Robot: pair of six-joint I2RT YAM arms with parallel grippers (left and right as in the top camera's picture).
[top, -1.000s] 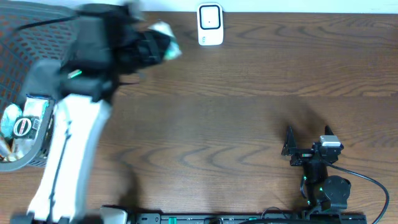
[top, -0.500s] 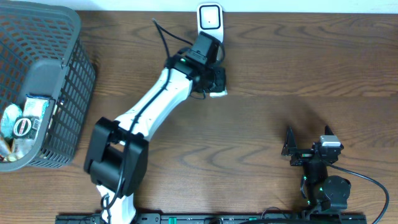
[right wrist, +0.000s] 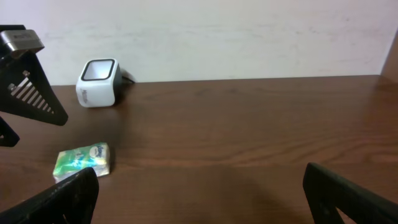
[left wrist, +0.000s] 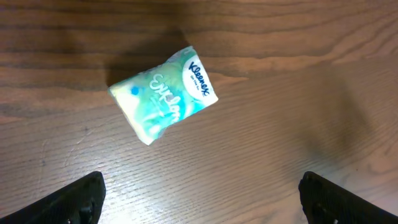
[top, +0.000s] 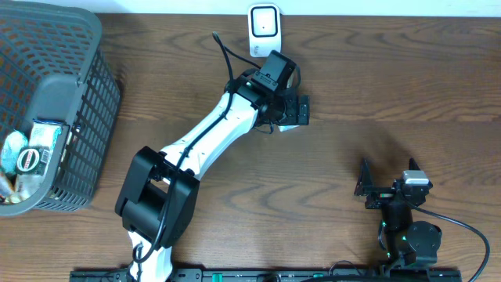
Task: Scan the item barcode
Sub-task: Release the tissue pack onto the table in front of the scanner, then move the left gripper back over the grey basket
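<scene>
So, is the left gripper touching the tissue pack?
Apart. Left wrist view shows the tissue pack on the table, clear of the open left gripper.

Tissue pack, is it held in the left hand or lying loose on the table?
Lying loose. The tissue pack lies flat on the table, and the left hand stands open, its fingers clear of it.

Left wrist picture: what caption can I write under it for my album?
A green Kleenex tissue pack lies on the wooden table beneath the open left gripper.

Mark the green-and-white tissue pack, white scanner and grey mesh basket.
Green-and-white tissue pack [left wrist: 163,94], left wrist view, printed face.
White scanner [top: 264,31], overhead view, body centre.
Grey mesh basket [top: 94,117], overhead view, side wall.
</scene>
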